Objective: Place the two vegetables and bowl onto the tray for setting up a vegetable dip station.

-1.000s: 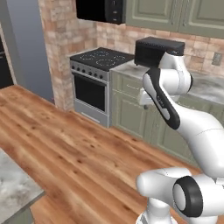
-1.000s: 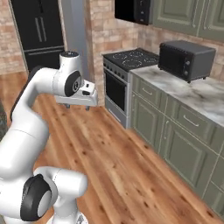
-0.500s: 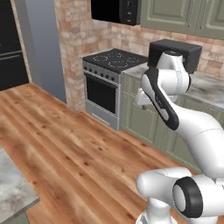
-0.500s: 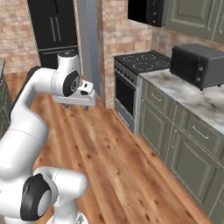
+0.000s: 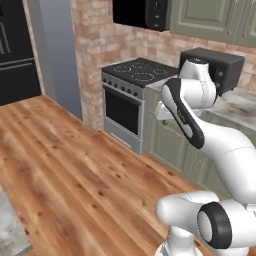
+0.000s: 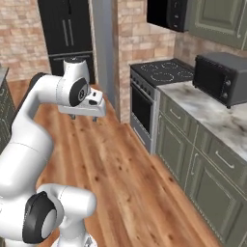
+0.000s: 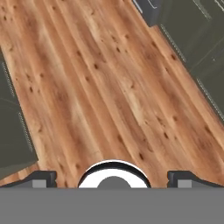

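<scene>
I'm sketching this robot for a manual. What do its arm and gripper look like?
The arm is glossy white, built of rounded, tube-like segments with dark grey to black round caps and bands at the joints. The gripper is a flat white block with two small dark fingertips, which look squarish in the hand view. No loose cables are visible.

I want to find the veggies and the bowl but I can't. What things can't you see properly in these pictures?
- Gripper: in the hand view just its two dark tips poke up, spread wide apart with nothing between them; the bottom edge cuts the rest off.
- Microwave: in the left base view the robot's white arm covers part of it.
- Marble counter: the right base view's edge cuts it off.
- Fridge: its top runs off that view.
</scene>
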